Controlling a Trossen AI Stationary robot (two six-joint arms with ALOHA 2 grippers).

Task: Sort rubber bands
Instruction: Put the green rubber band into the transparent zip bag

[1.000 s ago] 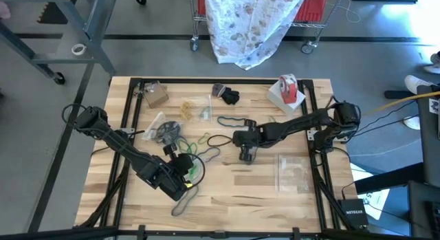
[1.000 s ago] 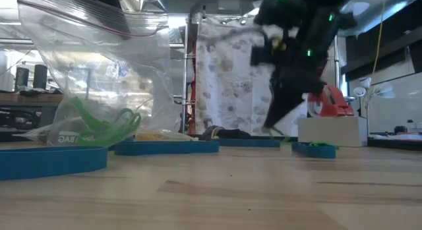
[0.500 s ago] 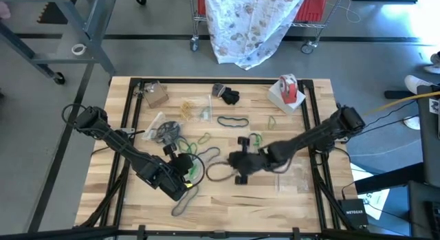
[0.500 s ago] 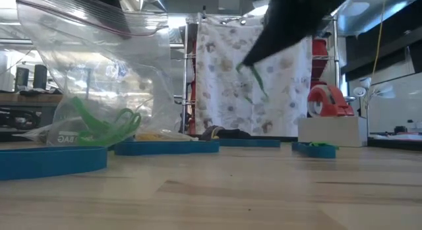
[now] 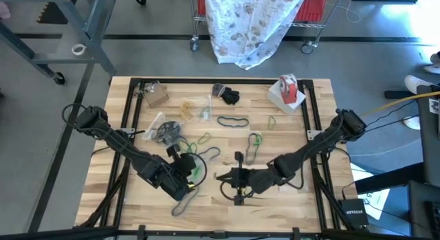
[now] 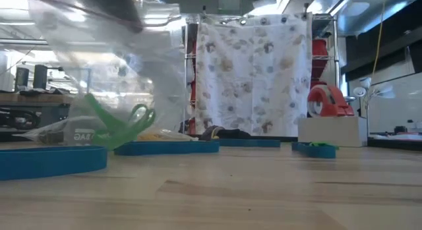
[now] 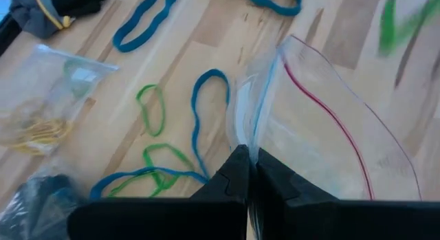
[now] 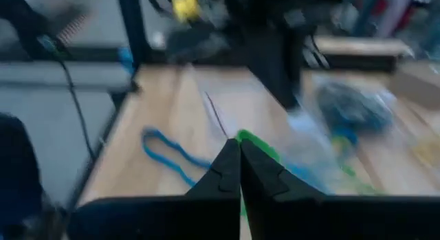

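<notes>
left gripper clamped on clear bag rim, held mouth up. right gripper pinched green rubber band, hovering beside bag. likely drop-in step; next, align over opening, release. other rubber bands scattered mid-table.

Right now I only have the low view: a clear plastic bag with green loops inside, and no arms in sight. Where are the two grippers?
Observer: The left gripper is left of the table's middle, shut on the mouth edge of the clear plastic bag.
Operator: And the right one?
Observer: The right gripper is just right of that bag, shut, with a thin green rubber band at its fingertips.
</notes>
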